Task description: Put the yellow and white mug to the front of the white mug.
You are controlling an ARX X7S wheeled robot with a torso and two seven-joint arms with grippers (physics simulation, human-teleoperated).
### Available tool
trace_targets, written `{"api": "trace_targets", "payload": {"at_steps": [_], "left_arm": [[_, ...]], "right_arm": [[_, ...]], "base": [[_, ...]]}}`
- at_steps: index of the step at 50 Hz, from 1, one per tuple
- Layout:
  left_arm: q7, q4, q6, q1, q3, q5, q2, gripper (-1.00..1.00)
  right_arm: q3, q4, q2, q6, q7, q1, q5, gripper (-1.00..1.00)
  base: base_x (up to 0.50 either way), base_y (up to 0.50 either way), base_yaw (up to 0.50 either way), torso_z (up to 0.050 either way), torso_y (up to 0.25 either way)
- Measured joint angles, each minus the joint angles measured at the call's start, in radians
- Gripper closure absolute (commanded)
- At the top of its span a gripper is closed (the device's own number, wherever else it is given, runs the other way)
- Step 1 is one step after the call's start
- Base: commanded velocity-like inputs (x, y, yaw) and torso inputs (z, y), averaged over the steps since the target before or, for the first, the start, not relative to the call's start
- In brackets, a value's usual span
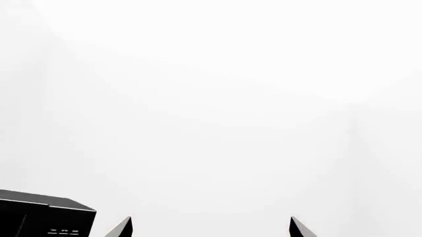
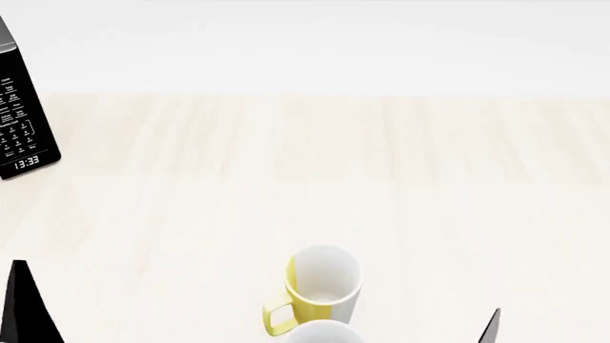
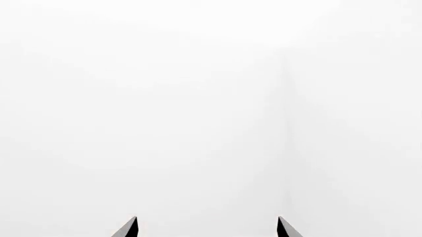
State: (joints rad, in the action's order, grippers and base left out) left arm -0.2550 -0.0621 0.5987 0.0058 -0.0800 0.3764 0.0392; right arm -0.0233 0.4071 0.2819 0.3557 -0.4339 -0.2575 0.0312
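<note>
On the bench (image 2: 381,179), near its front edge, I see the yellow mug (image 2: 322,287) standing just behind the white mug (image 2: 322,333), whose rim barely shows. Nothing is grasped, so the whole move is left. Both the left gripper (image 1: 209,226) and right gripper (image 3: 207,226) have jaws wide and empty. The microwave (image 2: 21,121) display reads 13:33.

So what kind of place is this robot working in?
Probably a simulated kitchen counter: a pale wooden countertop, a black microwave with a keypad and clock at its far left, and a yellow and white mug standing on it.
</note>
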Motion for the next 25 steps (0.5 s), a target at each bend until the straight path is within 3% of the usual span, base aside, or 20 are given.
{"api": "trace_targets", "payload": {"at_steps": [25], "left_arm": [[0.11,-0.171,0.101,0.097,0.028,-0.029,0.04,-1.0]], "right_arm": [[0.021,0.146,0.027,0.04,-0.022,-0.083,-0.069,-1.0]], "base": [[0.0,0.0,0.0,0.0,0.0]]}}
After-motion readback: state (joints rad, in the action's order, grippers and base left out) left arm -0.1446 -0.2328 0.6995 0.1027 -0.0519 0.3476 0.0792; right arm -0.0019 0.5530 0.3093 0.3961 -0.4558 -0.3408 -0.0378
